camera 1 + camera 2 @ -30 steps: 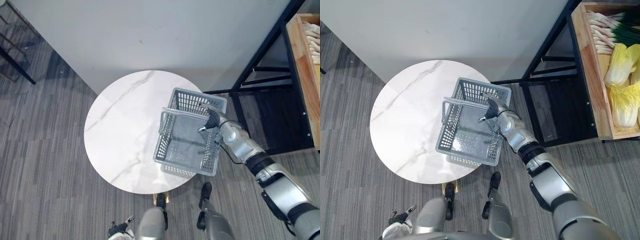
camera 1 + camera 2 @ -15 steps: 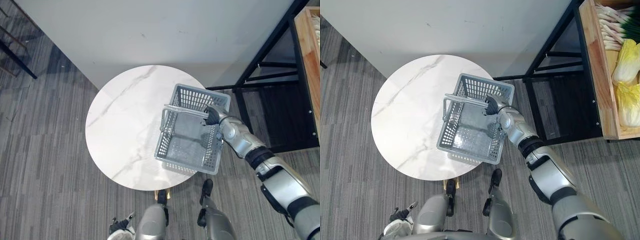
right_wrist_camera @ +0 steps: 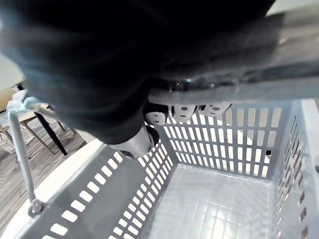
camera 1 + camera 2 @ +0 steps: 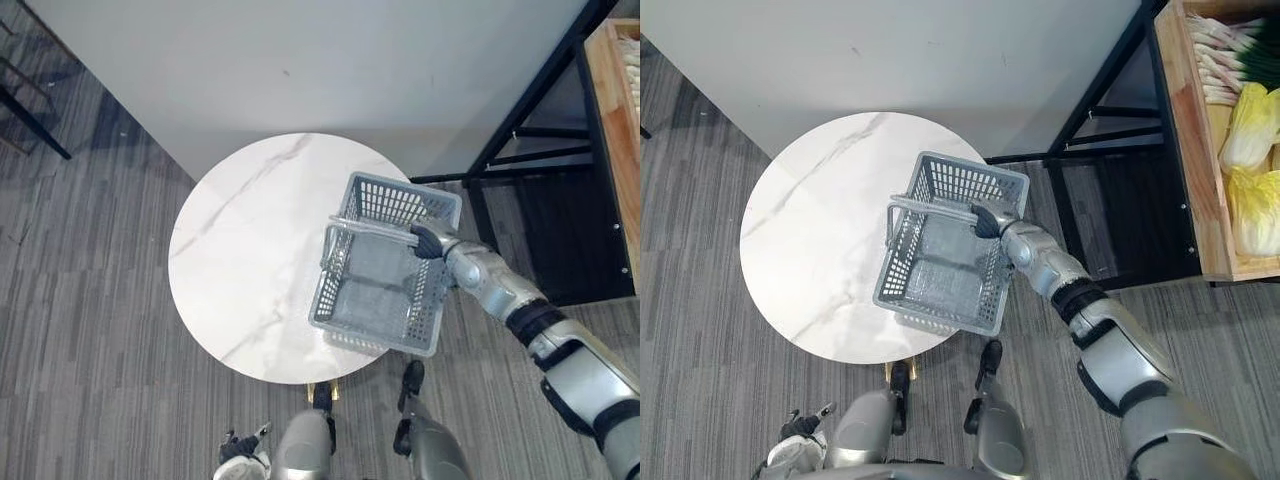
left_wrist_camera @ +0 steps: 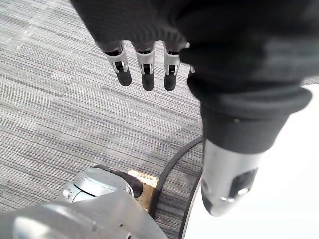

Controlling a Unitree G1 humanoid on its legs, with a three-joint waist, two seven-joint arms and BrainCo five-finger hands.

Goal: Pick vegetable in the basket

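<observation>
Right hand (image 4: 990, 220) curled round the grey bar handle (image 4: 930, 207) of the grey slotted plastic basket (image 4: 970, 185), gripping at the handle's end nearest the arm. The basket sits below the hand on the edge of the round white marble table (image 4: 820, 250). Pale yellow-green cabbages (image 4: 1252, 125) lie in a wooden crate (image 4: 1188, 150), well apart from the right hand on its outer side. Left hand (image 5: 147, 74) hangs low over grey striped carpet (image 5: 60, 114), fingers straight and loose, holding nothing.
</observation>
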